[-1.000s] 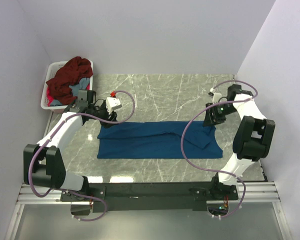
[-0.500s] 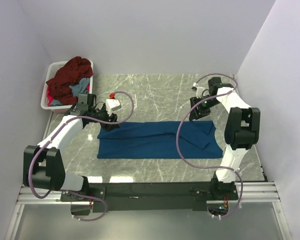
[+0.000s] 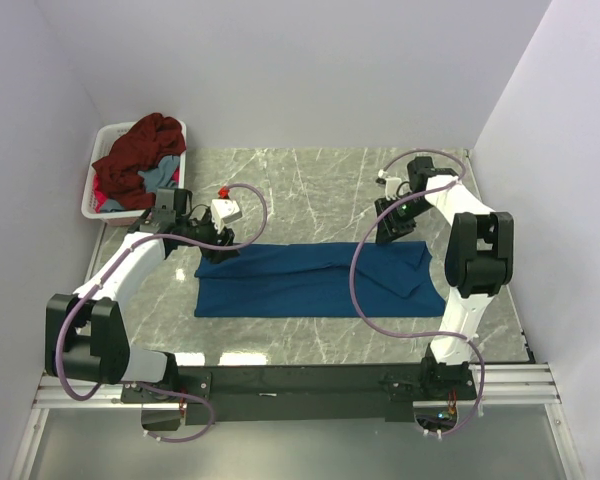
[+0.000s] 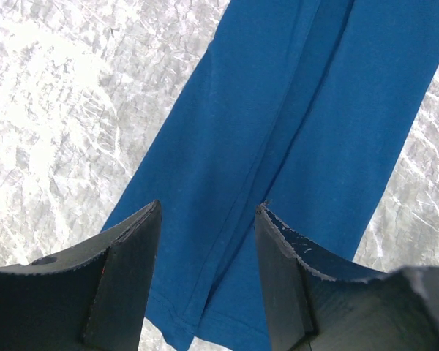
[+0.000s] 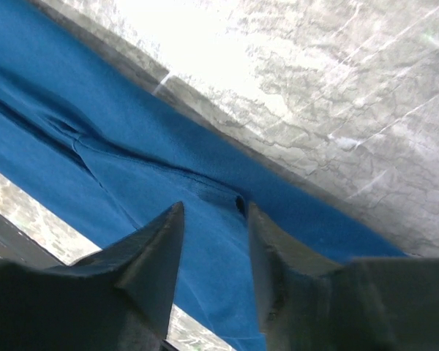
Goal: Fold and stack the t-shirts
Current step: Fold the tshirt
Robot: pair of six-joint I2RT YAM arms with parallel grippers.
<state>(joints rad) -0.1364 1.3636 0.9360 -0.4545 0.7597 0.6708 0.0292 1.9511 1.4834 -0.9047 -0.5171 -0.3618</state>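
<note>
A deep blue t-shirt (image 3: 315, 280) lies folded lengthwise into a long strip across the marble table (image 3: 320, 190). My left gripper (image 3: 220, 246) hovers over the strip's far left corner. In the left wrist view it (image 4: 208, 208) is open, with the blue cloth (image 4: 278, 124) and its hemmed end showing below the gap. My right gripper (image 3: 388, 232) hangs over the far edge near the shirt's right end. It (image 5: 214, 206) is open too, just above a small pucker in the blue cloth (image 5: 132, 183). Neither gripper holds anything.
A white basket (image 3: 87, 195) stands at the back left corner, holding a dark maroon t-shirt (image 3: 135, 155) heaped over a grey-blue one (image 3: 156, 178). Walls close in on the left, back and right. Cables loop from both arms over the shirt's ends.
My right gripper has swung left and away from the shirt's right end to its far edge, its jaws narrowing slightly. My left gripper has shifted a little toward the shirt's left corner.
</note>
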